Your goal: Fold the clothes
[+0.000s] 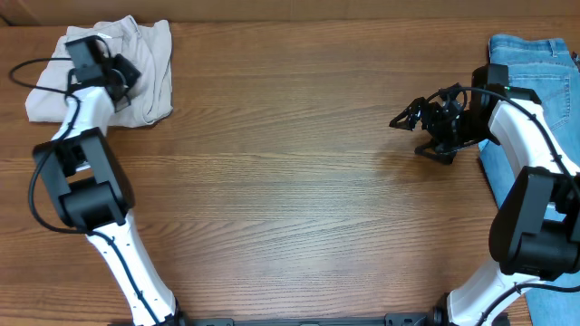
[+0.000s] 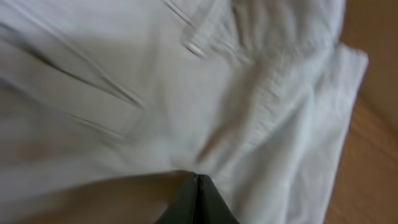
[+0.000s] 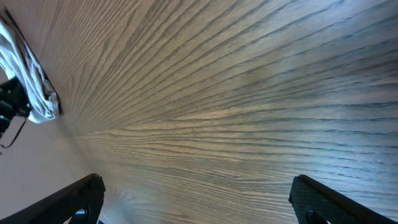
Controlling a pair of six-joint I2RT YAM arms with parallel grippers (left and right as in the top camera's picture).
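Your left hand (image 2: pixel 198 182) fills the bottom of the left wrist view, its two dark fingers pressed together, tips down against the beige trousers (image 2: pixel 155 93). You cannot tell whether any cloth is caught between them. From overhead, the trousers (image 1: pixel 149 63) lie bunched in the upper left corner of the tabletop (image 1: pixel 290 181). Your left arm (image 1: pixel 86 177) climbs from the lower left edge, bends at the elbow, and reaches up over the pile's middle. The middle of the frame is bare wood.

At the right, your right hand (image 1: pixel 408 134) hangs above the tabletop with its fingers spread wide and released, pointing toward the left. Your right arm (image 1: pixel 535 217) rises from the lower right corner and bends inward over the blue jeans (image 1: pixel 530 63), which lie along the right edge.
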